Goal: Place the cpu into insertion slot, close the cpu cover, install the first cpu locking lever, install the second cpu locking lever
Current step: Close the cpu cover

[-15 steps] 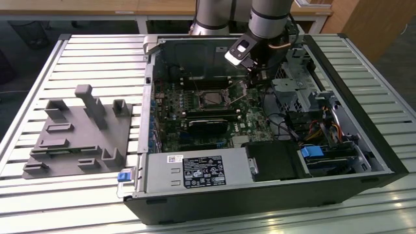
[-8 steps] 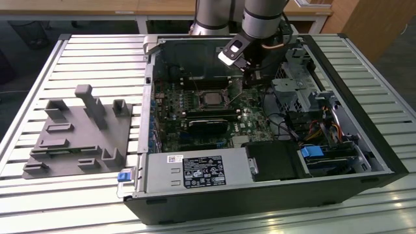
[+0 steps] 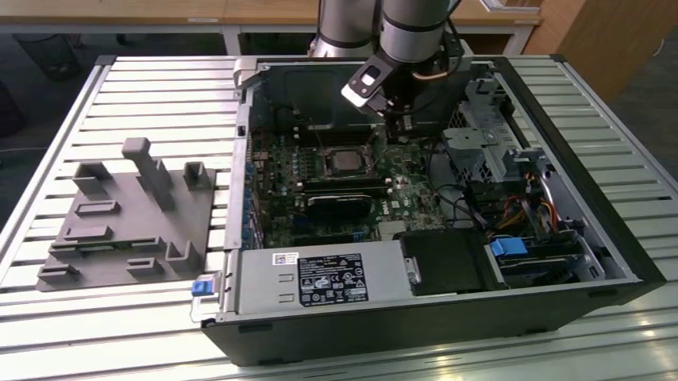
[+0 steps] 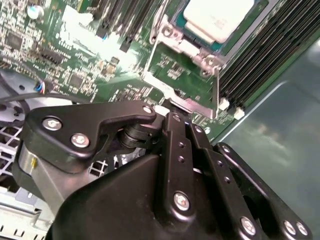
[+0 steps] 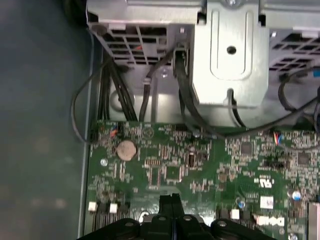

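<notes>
The cpu [image 4: 217,17] lies pale and flat in the insertion slot [image 3: 341,161] on the green board. The silvery cpu cover [image 4: 192,50] lies flat, framing the chip. In the exterior view my gripper [image 3: 398,131] hangs inside the open computer case, just off the slot toward the exterior view's right. Its black fingers [image 4: 175,120] are pressed together, their tips at a thin silvery bar [image 4: 165,87] on the socket frame's edge. In the first wrist view the shut gripper [image 5: 170,200] sits low over the board. I cannot tell whether the tips touch the bar.
Long black memory slots [image 4: 260,55] run beside the socket. A metal drive cage [image 3: 482,135] with black cables [image 5: 187,107] stands close on the exterior view's right. A grey fixture block [image 3: 132,218] lies outside the case on the slatted table [image 3: 159,87].
</notes>
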### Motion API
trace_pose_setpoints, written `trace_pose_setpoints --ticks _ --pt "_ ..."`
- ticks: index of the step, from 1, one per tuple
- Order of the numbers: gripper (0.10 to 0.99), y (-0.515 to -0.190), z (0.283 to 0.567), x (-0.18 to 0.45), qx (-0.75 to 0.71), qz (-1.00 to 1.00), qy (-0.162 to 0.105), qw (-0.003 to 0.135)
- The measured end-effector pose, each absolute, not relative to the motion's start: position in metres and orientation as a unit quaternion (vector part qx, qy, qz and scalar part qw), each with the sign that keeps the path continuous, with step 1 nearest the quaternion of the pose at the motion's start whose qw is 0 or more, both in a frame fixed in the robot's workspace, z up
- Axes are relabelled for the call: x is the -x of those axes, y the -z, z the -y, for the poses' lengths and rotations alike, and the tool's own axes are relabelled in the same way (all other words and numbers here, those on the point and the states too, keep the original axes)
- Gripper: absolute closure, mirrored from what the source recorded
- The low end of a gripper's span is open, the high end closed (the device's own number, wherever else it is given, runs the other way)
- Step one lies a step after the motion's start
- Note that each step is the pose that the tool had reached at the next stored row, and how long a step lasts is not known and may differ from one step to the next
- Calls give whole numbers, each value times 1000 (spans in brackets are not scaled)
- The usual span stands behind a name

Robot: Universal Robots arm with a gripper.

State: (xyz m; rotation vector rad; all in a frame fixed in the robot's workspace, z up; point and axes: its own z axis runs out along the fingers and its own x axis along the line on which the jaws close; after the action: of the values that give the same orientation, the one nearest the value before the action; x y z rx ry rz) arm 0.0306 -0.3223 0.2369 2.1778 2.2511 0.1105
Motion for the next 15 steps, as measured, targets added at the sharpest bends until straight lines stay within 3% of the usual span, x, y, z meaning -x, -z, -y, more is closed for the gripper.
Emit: trace_pose_setpoints --ticks 15 --pt "980 -237 322 -5 -695 -718 -35 4"
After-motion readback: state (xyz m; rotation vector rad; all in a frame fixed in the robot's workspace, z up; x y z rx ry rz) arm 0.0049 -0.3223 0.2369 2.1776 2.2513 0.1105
